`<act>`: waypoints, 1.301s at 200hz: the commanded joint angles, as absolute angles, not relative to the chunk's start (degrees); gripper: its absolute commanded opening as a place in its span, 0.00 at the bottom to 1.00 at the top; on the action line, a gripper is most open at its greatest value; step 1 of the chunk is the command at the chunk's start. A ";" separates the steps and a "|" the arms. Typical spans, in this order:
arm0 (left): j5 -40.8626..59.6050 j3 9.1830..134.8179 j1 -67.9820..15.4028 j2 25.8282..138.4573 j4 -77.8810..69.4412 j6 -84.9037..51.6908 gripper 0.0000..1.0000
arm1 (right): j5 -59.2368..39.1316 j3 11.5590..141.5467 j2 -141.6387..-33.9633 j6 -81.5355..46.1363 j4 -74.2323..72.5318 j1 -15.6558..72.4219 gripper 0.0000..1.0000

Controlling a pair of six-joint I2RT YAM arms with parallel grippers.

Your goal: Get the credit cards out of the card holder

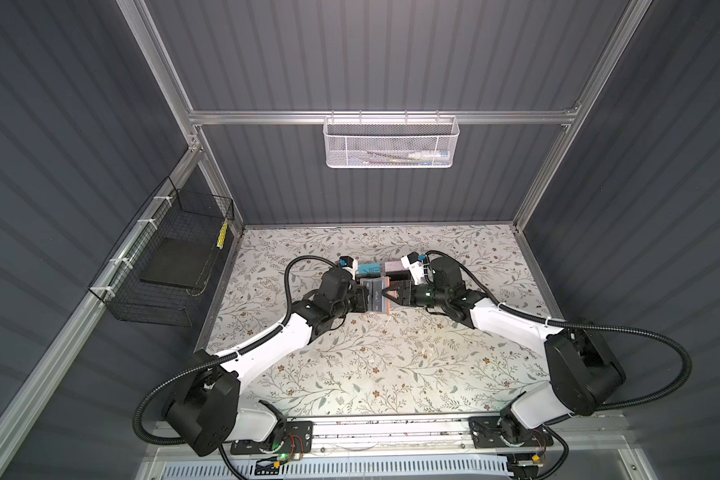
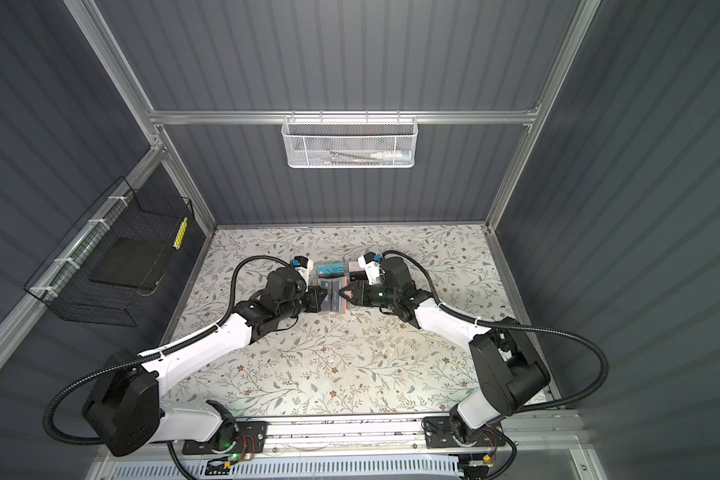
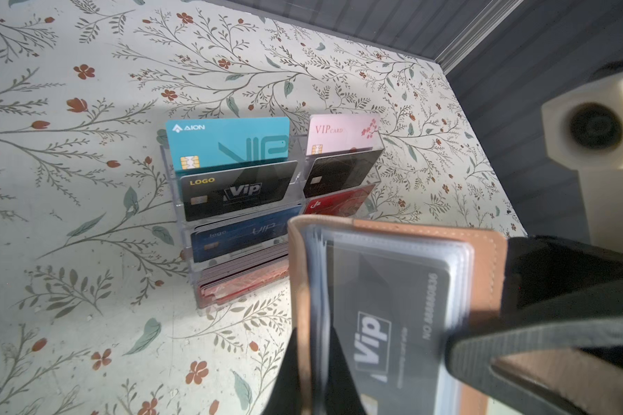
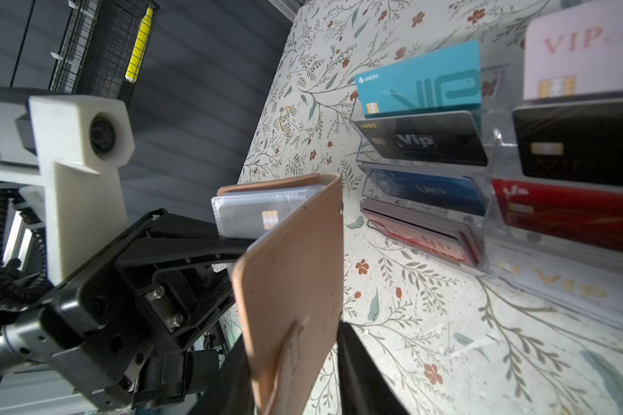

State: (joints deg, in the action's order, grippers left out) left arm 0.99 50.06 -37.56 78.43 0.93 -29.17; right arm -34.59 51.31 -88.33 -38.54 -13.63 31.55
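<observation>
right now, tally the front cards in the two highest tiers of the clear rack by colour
teal card: 1
pink card: 1
black cards: 2
total: 4

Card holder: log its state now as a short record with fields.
Item: card holder, tan cover, clear pocket pages
Position: held above the table, on the near side of the clear rack
Left hand: shut on its edge
Right hand: jaws astride the tan cover; grip unclear
Contents: black Vip card in the facing pocket
</observation>
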 commanded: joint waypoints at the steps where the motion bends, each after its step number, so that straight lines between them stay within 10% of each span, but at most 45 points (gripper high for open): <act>1: 3.42 49.27 -37.40 75.81 -2.43 -29.71 0.00 | -35.23 51.33 -88.61 -38.14 -14.15 31.72 0.33; 260: 16.83 42.06 -32.09 72.79 -17.31 -34.85 0.00 | -40.96 51.28 -88.96 -38.33 -18.59 33.25 0.24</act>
